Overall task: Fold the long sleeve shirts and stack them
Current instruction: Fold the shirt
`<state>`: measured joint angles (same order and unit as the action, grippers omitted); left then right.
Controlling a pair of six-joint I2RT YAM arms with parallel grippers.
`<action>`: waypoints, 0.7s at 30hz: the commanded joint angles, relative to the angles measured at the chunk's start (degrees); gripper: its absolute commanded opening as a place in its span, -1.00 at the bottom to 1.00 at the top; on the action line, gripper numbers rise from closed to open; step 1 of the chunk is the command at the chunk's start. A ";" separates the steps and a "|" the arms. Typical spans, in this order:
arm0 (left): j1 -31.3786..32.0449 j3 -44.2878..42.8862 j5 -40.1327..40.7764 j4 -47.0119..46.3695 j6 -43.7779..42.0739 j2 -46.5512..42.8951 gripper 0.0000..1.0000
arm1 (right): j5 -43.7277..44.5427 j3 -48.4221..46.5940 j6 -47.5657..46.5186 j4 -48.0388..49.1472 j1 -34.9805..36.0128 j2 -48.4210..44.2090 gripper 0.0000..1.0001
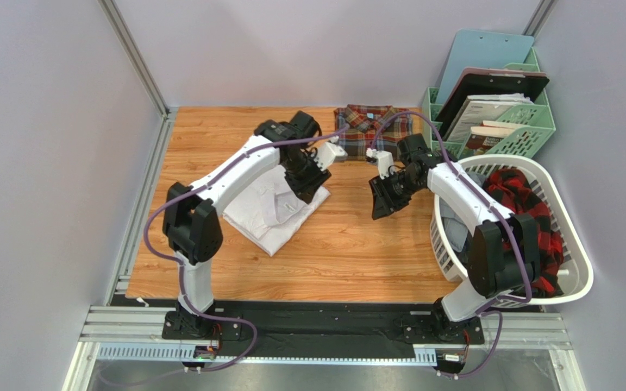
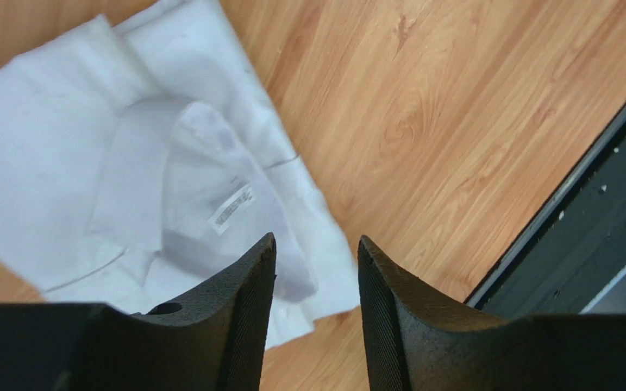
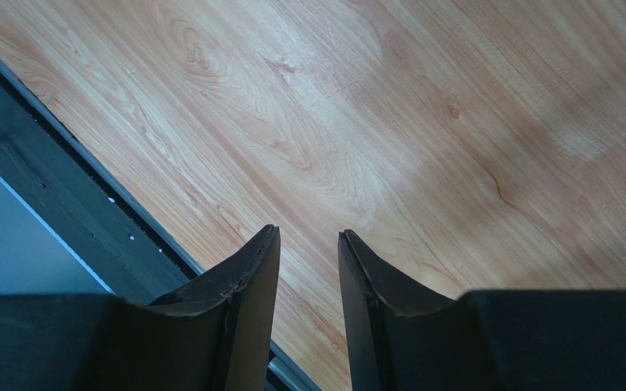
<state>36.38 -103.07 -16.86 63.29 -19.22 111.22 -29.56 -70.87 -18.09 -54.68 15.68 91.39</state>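
**Long sleeve shirts: two folded, lying apart on the desk**

1. Plain white collared cloth shirt point(image 1: 269, 213): lies folded in a rough rectangle on the left half of the light wooden desk point(image 1: 349, 252), set at an angle to the desk edges. In the left wrist view, the white shirt point(image 2: 88, 155) shows its collar uppermost, with a small white label point(image 2: 233, 209) inside the neck. Some cloth along its top is rumpled rather than flat.

2. Red, brown and green plaid collared cloth shirt point(image 1: 367, 130): lies folded at the far edge of the desk, right of centre, collar up with a teal lining showing. The plaid shirt is well apart from the white shirt; they are not stacked.

3. Left hand point(image 1: 310, 184): positioned over the far right corner of the white shirt. In the wrist view, the left hand point(image 2: 316, 248) has its black jaws spread with a clear gap, and nothing is pinched between them. The tips do not touch the cloth.

4. Right hand point(image 1: 386, 199): positioned over bare wood between the two shirts and the basket. In the wrist view, the right hand point(image 3: 308, 238) has its jaws spread with a gap, and only desk surface shows between them. It holds nothing.

5. Other items: a white slatted plastic laundry basket point(image 1: 573, 273) stands at the right edge of the desk, holding a red and black checked cloth point(image 1: 528, 204). A pale green plastic rack point(image 1: 537, 134) with boards and papers stands behind the laundry basket.
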 commanded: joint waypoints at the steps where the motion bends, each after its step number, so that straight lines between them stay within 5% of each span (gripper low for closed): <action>1: -7.89 -3.81 -4.32 9.83 -10.90 -5.05 -0.14 | -3.04 1.87 0.50 0.36 -0.12 -4.56 -0.23; 6: -14.40 0.40 2.95 9.76 -25.59 -2.33 -0.36 | -3.84 3.54 1.39 1.06 -0.13 -6.14 -0.22; 14: -14.76 17.53 7.98 0.98 -26.92 -0.57 -0.57 | -6.29 6.62 2.88 0.97 -2.58 -9.48 -0.21; 17: -13.01 21.50 8.51 0.26 -24.04 1.71 -0.66 | -8.75 7.68 4.81 0.89 -5.22 -9.92 -0.21; 21: -1.54 23.96 3.53 1.48 -17.27 2.25 -0.70 | -11.83 8.38 6.74 -0.08 -9.34 -10.18 -0.22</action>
<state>24.53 -79.92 -8.64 64.88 -41.93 113.73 -36.60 -63.31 -14.33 -54.63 9.50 83.24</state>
